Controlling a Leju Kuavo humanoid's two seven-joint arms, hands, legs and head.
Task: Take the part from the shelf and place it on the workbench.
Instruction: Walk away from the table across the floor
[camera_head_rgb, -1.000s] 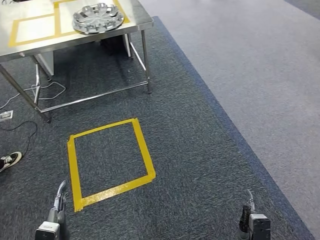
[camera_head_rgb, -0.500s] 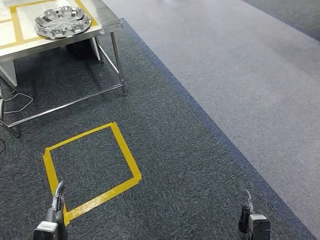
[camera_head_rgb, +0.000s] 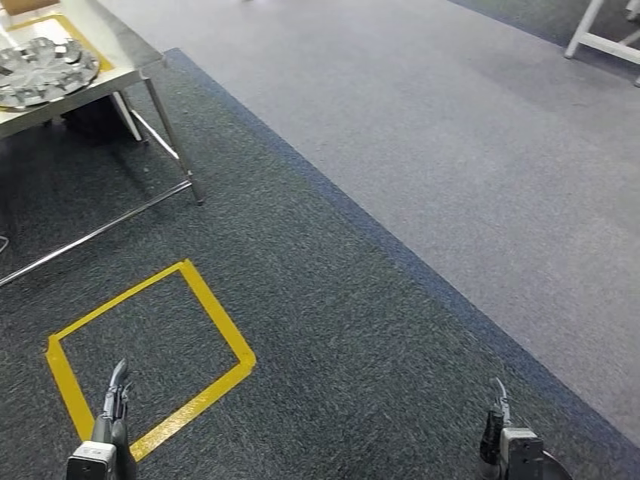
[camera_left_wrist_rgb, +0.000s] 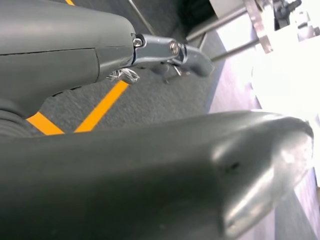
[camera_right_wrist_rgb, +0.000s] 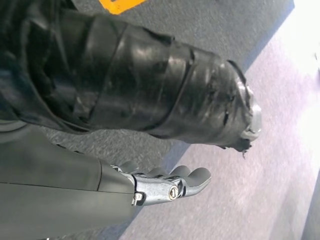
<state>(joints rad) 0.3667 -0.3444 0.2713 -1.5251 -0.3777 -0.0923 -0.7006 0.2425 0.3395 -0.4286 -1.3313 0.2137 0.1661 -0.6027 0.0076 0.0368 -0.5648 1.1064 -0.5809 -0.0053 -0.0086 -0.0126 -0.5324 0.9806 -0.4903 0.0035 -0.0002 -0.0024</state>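
Upper left of head view: silver part (camera_head_rgb: 44, 70) (spoked disc, hubcap-like) lying flat on metal workbench (camera_head_rgb: 124, 55), inside yellow tape marking on the top. Looks still to be picked up, judging from placement; if this is the part meant, task not yet complete. No shelf visible.

Lower left of head view: left hand (camera_head_rgb: 113, 415) hanging low over dark carpet, beside yellow tape square (camera_head_rgb: 219, 320) on floor. Fingers straight, lying close together, holding nothing; left wrist view confirms extended fingers with nothing between them and thumb.

Lower right of head view: right hand (camera_head_rgb: 498, 435) hanging likewise, well apart from workbench. Right wrist view: fingers (camera_right_wrist_rgb: 181, 180) extended, slightly cupped, apart from taped thumb, nothing held.

Right half of head view: lighter grey carpet (camera_head_rgb: 468, 150), bordered diagonally against dark carpet. Upper right corner: white frame legs (camera_head_rgb: 596, 35), identity unclear.
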